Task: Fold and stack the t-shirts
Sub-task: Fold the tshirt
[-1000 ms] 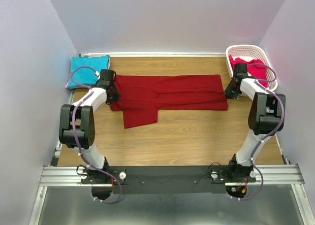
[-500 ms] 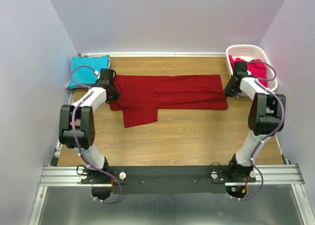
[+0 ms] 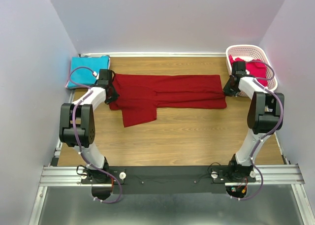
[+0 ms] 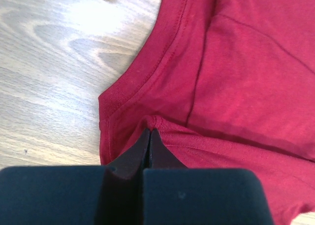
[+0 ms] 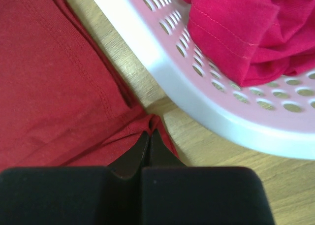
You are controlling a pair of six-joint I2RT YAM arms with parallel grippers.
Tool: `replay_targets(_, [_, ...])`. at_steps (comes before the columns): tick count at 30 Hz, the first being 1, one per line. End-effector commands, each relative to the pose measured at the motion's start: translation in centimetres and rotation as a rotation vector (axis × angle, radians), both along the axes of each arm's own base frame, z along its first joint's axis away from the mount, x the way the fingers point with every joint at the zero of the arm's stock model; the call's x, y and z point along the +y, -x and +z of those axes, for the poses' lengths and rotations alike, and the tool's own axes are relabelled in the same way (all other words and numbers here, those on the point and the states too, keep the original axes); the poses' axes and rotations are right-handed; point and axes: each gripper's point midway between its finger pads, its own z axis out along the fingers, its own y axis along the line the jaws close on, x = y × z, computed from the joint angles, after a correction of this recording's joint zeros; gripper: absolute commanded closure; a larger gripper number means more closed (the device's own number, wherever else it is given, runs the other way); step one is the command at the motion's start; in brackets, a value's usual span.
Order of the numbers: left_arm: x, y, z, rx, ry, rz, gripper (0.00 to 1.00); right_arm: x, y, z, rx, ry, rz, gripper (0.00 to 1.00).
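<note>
Left end effector (image 4: 149, 133) | pinching dark red t-shirt (image 3: 170, 91); right end effector (image 5: 149, 133) | likewise

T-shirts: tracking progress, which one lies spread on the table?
The dark red t-shirt; the turquoise t-shirt is folded far left, the pinkish-red t-shirt bunched in the basket.

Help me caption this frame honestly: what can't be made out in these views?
- Dark red t-shirt: top view, left arm and right arm cover its ends; wrist views crop most of it.
- Pinkish-red t-shirt: bunched in the basket, partly behind the right arm from above, cropped in the right wrist view.
- Left gripper and right gripper: shut on dark red cloth; how much is pinched stays hidden inside the grip.
- Turquoise t-shirt: top view, a cable crosses it.
</note>
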Motion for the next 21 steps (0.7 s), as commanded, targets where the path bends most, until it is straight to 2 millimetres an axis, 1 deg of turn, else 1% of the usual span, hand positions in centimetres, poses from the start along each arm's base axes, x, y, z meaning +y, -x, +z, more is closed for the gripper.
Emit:
replay_targets(1, [2.1,-0.2,-1.1,0.010,-0.059,0.063,1.00,-0.7,-2.0,0.7,-0.044,0.047,0.002,0.97])
replay_targets(3, [2.0,-0.3,-1.2,0.011,-0.056,0.062,1.00,-0.2,-2.2,0.8,-0.046,0.050,0.027,0.94])
replay_targets(4, [2.0,-0.3,-1.1,0.010,-0.055,0.064,0.99,0.0,-2.4,1.1,-0.053,0.052,0.039,0.90])
replay_targets(6, [1.9,-0.5,-0.7,-0.003,-0.048,0.062,0.92,1.1,-2.7,1.8,-0.065,0.071,0.087,0.84])
replay_targets(7, [1.9,-0.6,-0.4,-0.010,-0.047,0.061,0.84,1.5,-2.9,2.2,-0.073,0.078,0.105,0.80])
replay_targets(8, [1.9,-0.8,0.3,-0.028,-0.046,0.062,0.80,1.9,-3.2,2.9,-0.087,0.087,0.122,0.70])
replay_targets(9, [1.8,-1.0,0.8,-0.040,-0.045,0.060,0.76,3.1,-3.3,3.7,-0.105,0.096,0.163,0.65])
replay_targets(10, [1.8,-1.1,1.4,-0.054,-0.044,0.060,0.73,3.5,-3.4,4.3,-0.117,0.100,0.175,0.60])
replay_targets(11, [1.8,-1.2,2.5,-0.081,-0.044,0.057,0.61,4.0,-3.4,4.8,-0.127,0.104,0.190,0.49])
replay_targets(12, [1.7,-1.2,3.1,-0.097,-0.043,0.055,0.55,4.5,-3.4,5.4,-0.140,0.109,0.206,0.44])
replay_targets(13, [1.7,-1.2,3.7,-0.110,-0.044,0.053,0.44,5.8,-3.3,6.5,-0.164,0.111,0.238,0.40])
replay_targets(14, [1.7,-1.1,5.1,-0.145,-0.045,0.049,0.38,6.4,-3.2,7.1,-0.178,0.112,0.253,0.34])
replay_targets(15, [1.6,-0.8,5.5,-0.152,-0.049,0.045,0.33,7.5,-2.9,7.3,-0.183,0.117,0.279,0.32])
replay_targets(16, [1.6,-0.5,6.1,-0.164,-0.052,0.043,0.26,8.1,-2.6,8.3,-0.203,0.117,0.297,0.30])
replay_targets(17, [1.5,-0.1,7.4,-0.197,-0.052,0.041,0.24,8.9,-2.4,8.6,-0.211,0.107,0.317,0.30])
replay_targets(18, [1.3,0.8,7.2,-0.188,-0.049,0.040,0.23,9.9,-2.0,8.9,-0.219,0.082,0.345,0.30])
replay_targets(19, [0.8,1.3,7.4,-0.194,-0.045,0.031,0.22,11.5,-1.3,8.7,-0.216,0.061,0.381,0.30])
replay_targets(20, [0.4,2.1,8.3,-0.216,-0.039,0.025,0.22,12.7,-0.8,9.2,-0.229,0.037,0.404,0.30])
replay_targets(21, [0.1,3.3,7.2,-0.189,-0.035,0.013,0.22,14.0,-0.3,9.0,-0.226,0.004,0.436,0.30])
